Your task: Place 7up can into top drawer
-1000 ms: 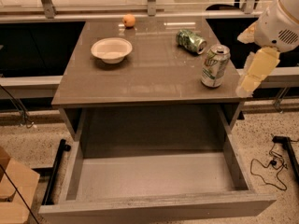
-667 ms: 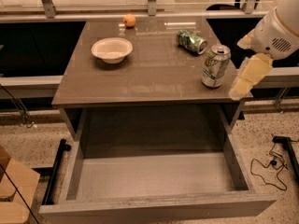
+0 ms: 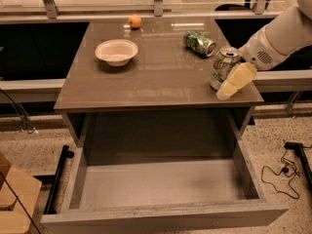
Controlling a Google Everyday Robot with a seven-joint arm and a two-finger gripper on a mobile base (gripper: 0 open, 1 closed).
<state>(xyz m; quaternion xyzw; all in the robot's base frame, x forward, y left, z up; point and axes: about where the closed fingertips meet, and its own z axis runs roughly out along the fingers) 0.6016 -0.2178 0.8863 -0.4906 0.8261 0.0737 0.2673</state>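
The 7up can [image 3: 222,66] stands upright on the table [image 3: 161,82], near its right edge at 3 o'clock. The gripper [image 3: 234,83] is at the can's lower right (whether it is open or closed, I cannot tell). The top drawer [image 3: 165,217] stands open at 6 o'clock.

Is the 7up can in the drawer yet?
No, the can stands on the tabletop near its right edge, the tool beside it, above the open drawer.
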